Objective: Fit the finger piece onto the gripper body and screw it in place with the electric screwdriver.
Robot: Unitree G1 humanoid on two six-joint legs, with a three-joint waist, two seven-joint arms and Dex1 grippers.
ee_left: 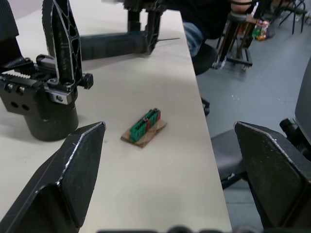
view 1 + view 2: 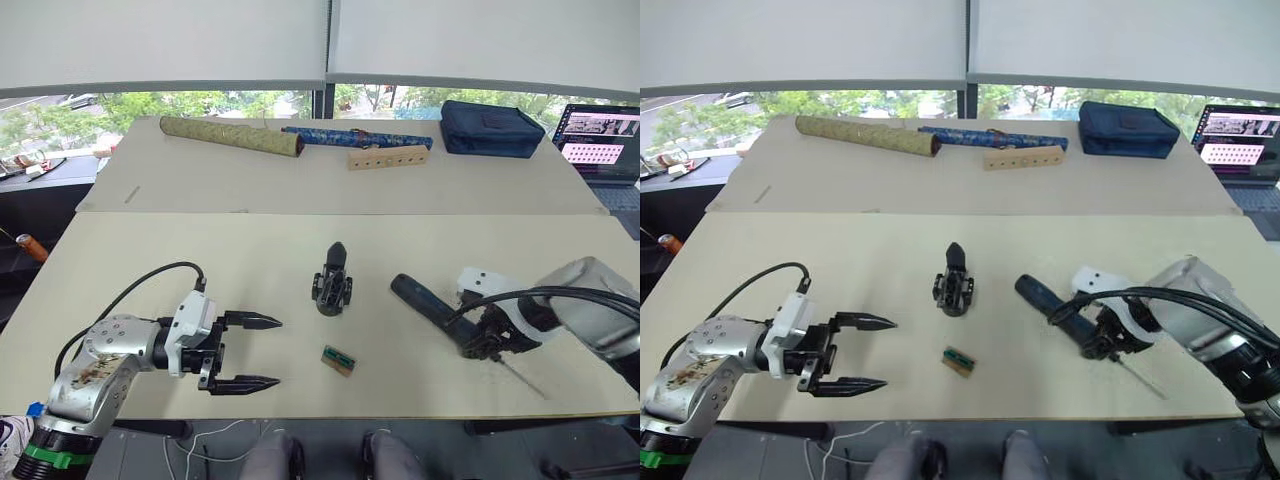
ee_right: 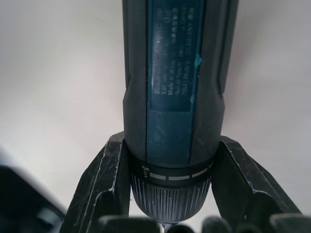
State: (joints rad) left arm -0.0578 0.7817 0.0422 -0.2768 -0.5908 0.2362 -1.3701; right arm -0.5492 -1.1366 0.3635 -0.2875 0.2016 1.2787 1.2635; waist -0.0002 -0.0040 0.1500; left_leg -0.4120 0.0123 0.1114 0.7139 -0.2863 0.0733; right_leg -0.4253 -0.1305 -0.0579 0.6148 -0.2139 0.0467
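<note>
Right wrist view: right gripper [image 3: 170, 194] fingers clamp the electric screwdriver [image 3: 175, 87] on both sides at its ribbed collar, label side facing the camera. Head views give the axis: screwdriver lies on the table [image 2: 150, 260] on a diagonal, rounded end up-left toward the gripper body [image 2: 332, 280], thin bit pointing down-right toward the near right edge. The grip sits near the bit end.

Gripper body stands near table centre on its round base, pointed finger sticking up and angled away from the robot. Left wrist view shows detail the head views lack: toothed rack and screw heads on the block, and the finger's cut-out ribs. It also catches the screwdriver barrel and the other gripper behind the body.

Left gripper [image 2: 245, 350] is spread wide and holds nothing, low over the table to the left of the gripper body, well apart from it, fingers pointing right. Between its fingertips, per the left wrist view, lies a small green part on a brown tab [image 1: 144, 128], near the front edge, just in front of the gripper body.

Finger piece: can't pick out a separate one.

Far table: olive roll [image 2: 230, 136], blue patterned roll [image 2: 355, 136], wooden block with holes [image 2: 387, 158], dark blue pouch [image 2: 490, 128], laptop [image 2: 605, 140].
</note>
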